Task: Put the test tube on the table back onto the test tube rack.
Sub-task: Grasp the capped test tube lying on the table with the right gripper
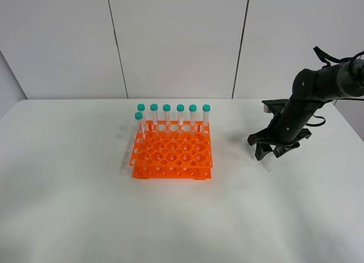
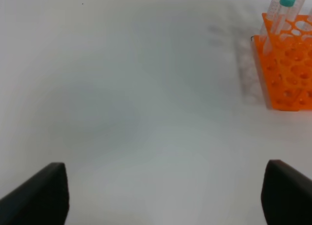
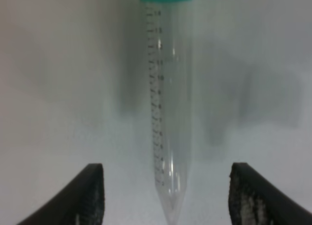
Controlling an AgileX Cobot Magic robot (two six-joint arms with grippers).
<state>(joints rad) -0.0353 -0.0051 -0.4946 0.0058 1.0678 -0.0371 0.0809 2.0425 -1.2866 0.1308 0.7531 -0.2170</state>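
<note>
The test tube [image 3: 168, 88], clear with a teal cap and a pointed tip, lies on the white table [image 1: 68, 206]. In the high view only its tip [image 1: 269, 169] shows, below the right arm. My right gripper [image 3: 168, 188] hangs low over it and is open. One finger stands on each side of the pointed end, with a gap on both sides. The orange test tube rack [image 1: 172, 152] stands mid-table, to the left of that gripper. My left gripper [image 2: 163, 196] is open over bare table. The rack [image 2: 287, 69] is off to one side of it.
Several teal-capped tubes [image 1: 173, 115] stand upright along the rack's back row, and one more [image 1: 139, 122] at its left side. The rack's other holes are empty. The right arm [image 1: 307, 98] reaches in from the right edge.
</note>
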